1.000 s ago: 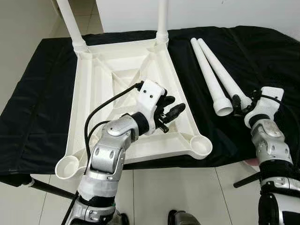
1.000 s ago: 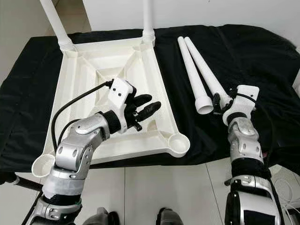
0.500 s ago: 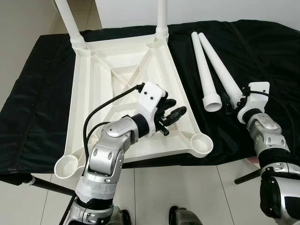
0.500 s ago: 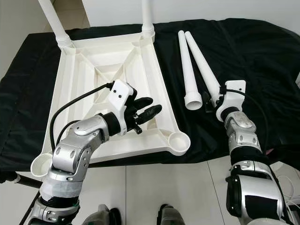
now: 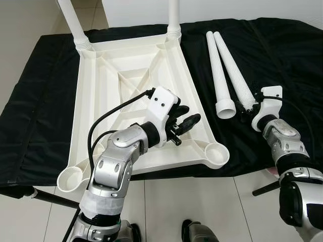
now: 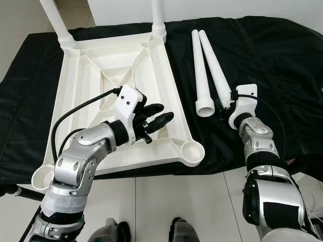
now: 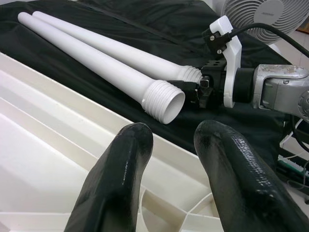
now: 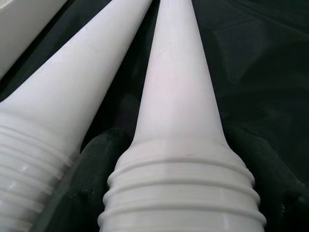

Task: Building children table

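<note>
A white plastic children's table (image 5: 96, 91) lies upside down on a black cloth. Two legs (image 5: 174, 15) stand screwed into its far corners. The near corner sockets (image 5: 217, 154) are bare. Two loose white legs lie to the right, side by side: the left one (image 5: 218, 70) and the right one (image 5: 233, 68). My right gripper (image 5: 248, 107) is open at the right leg's threaded end (image 8: 178, 188), a finger (image 8: 96, 164) close on each side. My left gripper (image 5: 187, 122) hovers open over the table's near right part, holding nothing.
The black cloth (image 5: 40, 101) covers the whole worktop, with bare stretches at the far right and left. Tiled floor lies below the near edge, where a dark rod (image 5: 45, 199) sticks out at the left. A fan (image 7: 263, 14) stands beyond the right arm.
My right gripper has pushed forward onto the right leg's threaded end. Both loose legs have slid a little away and leftward. The left arm has stayed put.
</note>
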`<state>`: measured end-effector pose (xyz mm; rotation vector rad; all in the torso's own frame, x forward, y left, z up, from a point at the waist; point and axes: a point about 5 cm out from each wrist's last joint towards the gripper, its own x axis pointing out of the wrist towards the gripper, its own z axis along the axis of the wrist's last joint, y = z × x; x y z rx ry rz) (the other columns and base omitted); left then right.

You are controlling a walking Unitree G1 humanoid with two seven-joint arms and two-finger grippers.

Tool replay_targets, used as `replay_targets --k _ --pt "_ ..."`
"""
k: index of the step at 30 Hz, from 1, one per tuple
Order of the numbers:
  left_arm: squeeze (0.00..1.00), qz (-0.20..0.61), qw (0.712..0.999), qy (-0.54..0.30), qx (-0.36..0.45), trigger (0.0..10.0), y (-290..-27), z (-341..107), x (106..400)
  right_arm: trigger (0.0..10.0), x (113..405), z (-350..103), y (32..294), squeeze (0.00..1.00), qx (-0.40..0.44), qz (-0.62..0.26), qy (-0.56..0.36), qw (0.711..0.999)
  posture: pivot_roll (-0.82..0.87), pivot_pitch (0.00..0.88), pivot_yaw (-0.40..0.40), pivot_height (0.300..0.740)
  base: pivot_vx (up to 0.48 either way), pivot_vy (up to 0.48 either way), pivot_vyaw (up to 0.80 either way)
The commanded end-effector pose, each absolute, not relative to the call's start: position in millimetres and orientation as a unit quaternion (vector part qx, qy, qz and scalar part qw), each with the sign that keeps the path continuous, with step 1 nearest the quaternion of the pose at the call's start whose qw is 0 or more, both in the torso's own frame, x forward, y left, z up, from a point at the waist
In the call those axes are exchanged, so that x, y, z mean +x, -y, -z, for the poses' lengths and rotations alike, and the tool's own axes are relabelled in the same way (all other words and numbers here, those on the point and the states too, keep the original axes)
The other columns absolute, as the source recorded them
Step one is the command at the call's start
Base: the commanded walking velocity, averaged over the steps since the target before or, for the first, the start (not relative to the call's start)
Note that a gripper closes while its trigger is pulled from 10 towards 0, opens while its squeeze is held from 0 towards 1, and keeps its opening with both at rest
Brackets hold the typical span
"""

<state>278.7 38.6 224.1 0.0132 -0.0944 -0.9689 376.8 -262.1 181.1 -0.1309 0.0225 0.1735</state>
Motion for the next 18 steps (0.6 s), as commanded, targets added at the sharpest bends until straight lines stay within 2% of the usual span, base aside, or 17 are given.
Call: replay_targets --k 1,9,10,11,12,18 --pt "0.00 0.431 0.901 0.044 0.006 10.0 -41.5 -223.9 280.1 0.0 375.7 -169.8 257.8 0.00 -0.065 -0.104 -0.036 0.992 -0.04 0.196 0.091 0.740 0.000 0.000 0.00" --pt "0.00 0.426 0.903 0.049 0.011 10.0 -41.1 -224.3 282.1 0.0 374.9 -164.7 256.7 0.00 -0.063 -0.120 -0.049 0.990 -0.04 0.183 0.077 0.740 0.000 0.000 0.00" --pt "0.00 0.422 0.905 0.054 0.013 10.0 -41.5 -224.7 284.1 6.2 375.6 -167.2 260.0 0.00 -0.048 -0.086 -0.030 0.995 -0.04 0.162 0.063 0.740 0.000 0.000 0.00" --pt "0.00 0.422 0.905 0.054 0.013 10.0 -41.5 -224.7 284.1 6.2 375.6 -167.2 260.0 0.00 -0.048 -0.086 -0.030 0.995 -0.04 0.162 0.063 0.740 0.000 0.000 0.00" --pt "0.00 0.419 0.906 0.057 0.013 10.0 -41.8 -225.8 285.0 10.0 375.5 -170.3 261.6 0.00 -0.045 -0.068 -0.010 0.997 -0.04 0.156 0.059 0.740 0.000 0.000 0.00" --pt "0.00 0.408 0.910 0.074 0.007 10.0 -42.8 -231.0 289.8 10.0 372.2 -172.3 257.3 0.00 -0.006 -0.031 0.055 0.998 -0.04 0.114 0.033 0.740 0.000 0.000 0.00"
